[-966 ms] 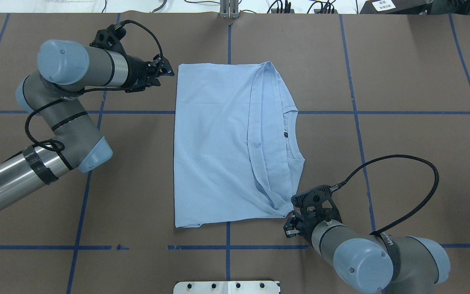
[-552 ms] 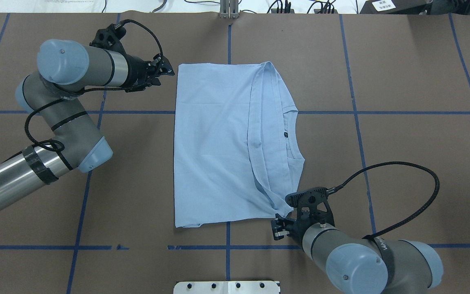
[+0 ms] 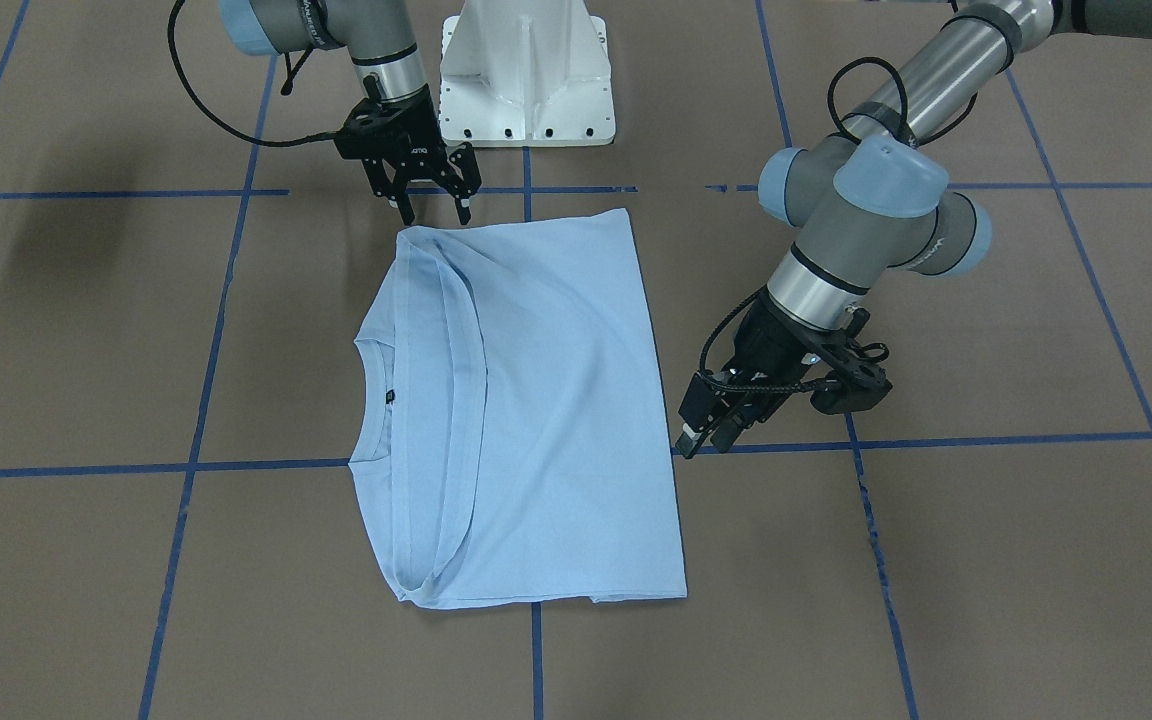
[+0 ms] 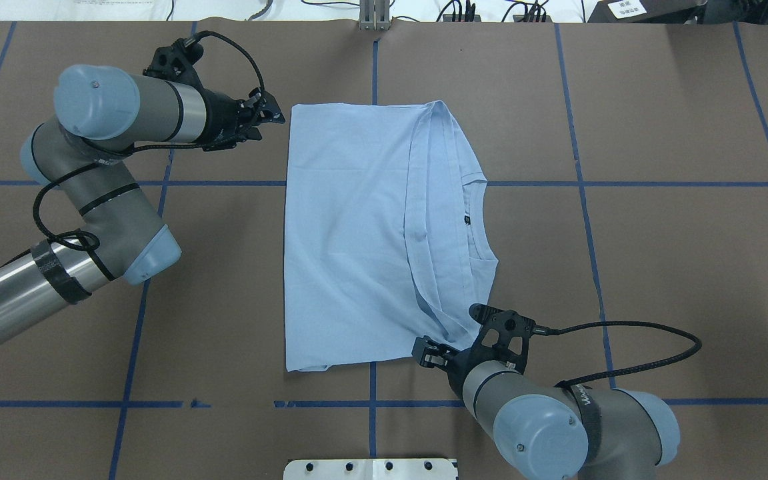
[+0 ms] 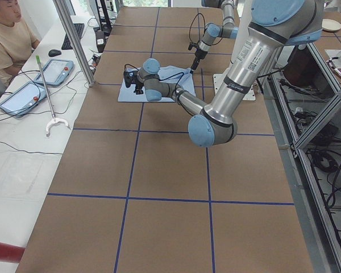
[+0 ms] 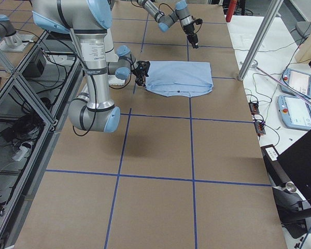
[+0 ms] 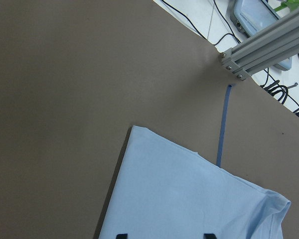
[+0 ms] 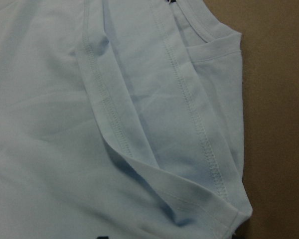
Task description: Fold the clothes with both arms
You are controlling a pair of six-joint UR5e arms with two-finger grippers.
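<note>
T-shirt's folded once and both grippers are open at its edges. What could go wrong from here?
1. The right gripper hovers by the layered corner of the T-shirt, where hems stack; it may pinch only the top layer and undo the fold.
2. The left gripper is off the cloth beside a flat corner; closing there may push and wrinkle the fabric rather than grasp it.

Light blue T-shirt (image 4: 351, 233), plain; small dark neck label (image 4: 467, 219). Brown table (image 4: 657, 267) crossed by blue tape grid lines (image 4: 624, 183).
</note>
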